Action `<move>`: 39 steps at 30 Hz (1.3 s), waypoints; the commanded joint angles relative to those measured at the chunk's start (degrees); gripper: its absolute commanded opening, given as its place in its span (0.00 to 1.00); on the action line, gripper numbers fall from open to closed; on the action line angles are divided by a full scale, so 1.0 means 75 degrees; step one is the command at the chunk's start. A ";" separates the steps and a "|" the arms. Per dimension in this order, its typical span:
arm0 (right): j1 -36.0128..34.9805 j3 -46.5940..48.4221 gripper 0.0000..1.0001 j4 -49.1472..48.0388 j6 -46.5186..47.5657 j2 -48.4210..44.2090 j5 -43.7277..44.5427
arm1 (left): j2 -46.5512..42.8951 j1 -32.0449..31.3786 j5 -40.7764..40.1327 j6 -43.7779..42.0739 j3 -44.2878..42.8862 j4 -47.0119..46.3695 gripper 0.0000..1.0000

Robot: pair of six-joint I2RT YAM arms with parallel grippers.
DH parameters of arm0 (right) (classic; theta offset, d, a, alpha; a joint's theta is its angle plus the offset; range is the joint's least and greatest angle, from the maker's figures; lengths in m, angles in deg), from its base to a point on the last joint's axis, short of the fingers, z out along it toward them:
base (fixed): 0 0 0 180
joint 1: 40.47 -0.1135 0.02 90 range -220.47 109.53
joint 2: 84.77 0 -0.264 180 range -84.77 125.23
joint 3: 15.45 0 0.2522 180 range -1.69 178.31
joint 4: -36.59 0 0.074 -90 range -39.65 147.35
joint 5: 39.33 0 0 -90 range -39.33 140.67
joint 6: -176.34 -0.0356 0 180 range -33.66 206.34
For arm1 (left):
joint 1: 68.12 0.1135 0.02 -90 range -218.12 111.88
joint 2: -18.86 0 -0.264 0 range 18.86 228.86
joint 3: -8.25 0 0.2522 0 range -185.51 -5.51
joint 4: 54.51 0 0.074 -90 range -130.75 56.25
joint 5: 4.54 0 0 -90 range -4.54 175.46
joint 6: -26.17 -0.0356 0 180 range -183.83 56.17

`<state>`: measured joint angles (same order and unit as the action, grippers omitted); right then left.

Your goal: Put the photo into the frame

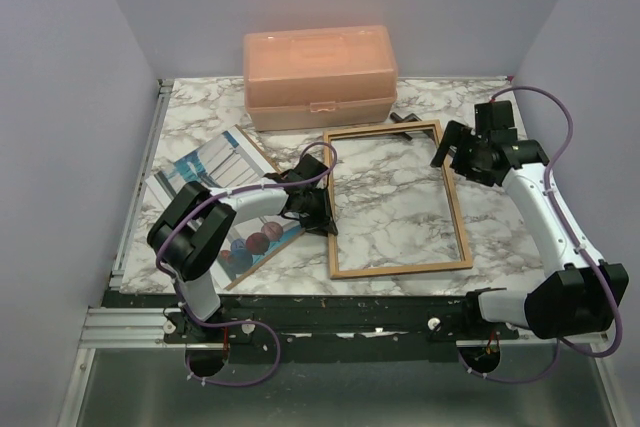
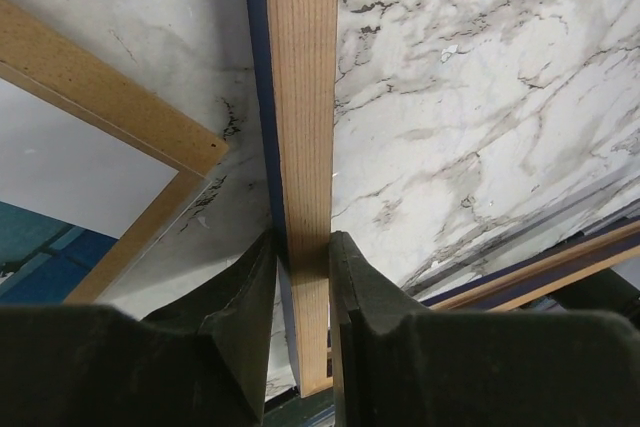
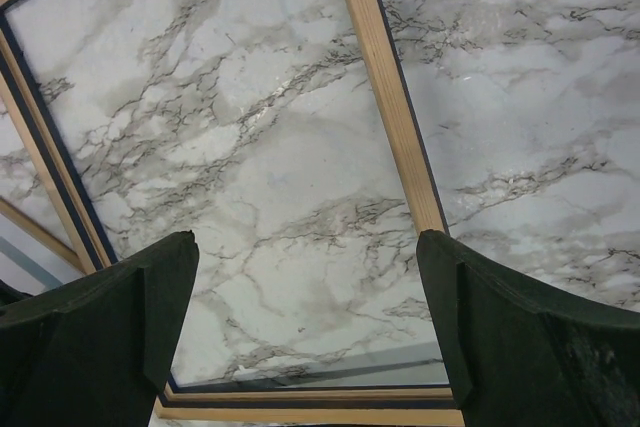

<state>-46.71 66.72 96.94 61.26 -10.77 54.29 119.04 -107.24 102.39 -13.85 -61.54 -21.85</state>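
One photo (image 1: pixel 205 169) lies face up at the left of the marble tabletop (image 1: pixel 200 112), partly under the left arm. The left gripper (image 1: pixel 310 209) is clamped tight on the left rail of the single frame (image 1: pixel 455 202), and the wrist view shows both fingers (image 2: pixel 245 297) pressed against the wood. The frame sits mid-table, just beside the photo, tan back up. At its far right corner the right gripper (image 1: pixel 455 152) hangs with jaws spread wide, holding nothing. One peach box (image 1: pixel 318 75) stands at the back.
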 commanded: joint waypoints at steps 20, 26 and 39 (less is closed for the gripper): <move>0.0024 -0.0180 1.00 -0.0303 -0.0318 -0.0035 -0.0825 | -0.0329 -0.0113 -0.0332 -0.0807 0.1395 0.0011 0.00; 0.0023 -0.0182 1.00 -0.0316 -0.0290 -0.0040 -0.0927 | -0.0491 -0.0316 -0.0311 -0.0981 0.1317 0.0323 0.00; 0.0023 -0.0272 1.00 -0.0376 -0.0246 -0.0034 -0.1056 | -0.1096 -0.0365 -0.1097 -0.1046 0.0841 0.2057 0.00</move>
<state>-46.71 65.58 95.21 59.34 -10.93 47.71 111.48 -109.84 99.92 -20.82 -55.40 -16.63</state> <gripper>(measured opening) 0.998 0.249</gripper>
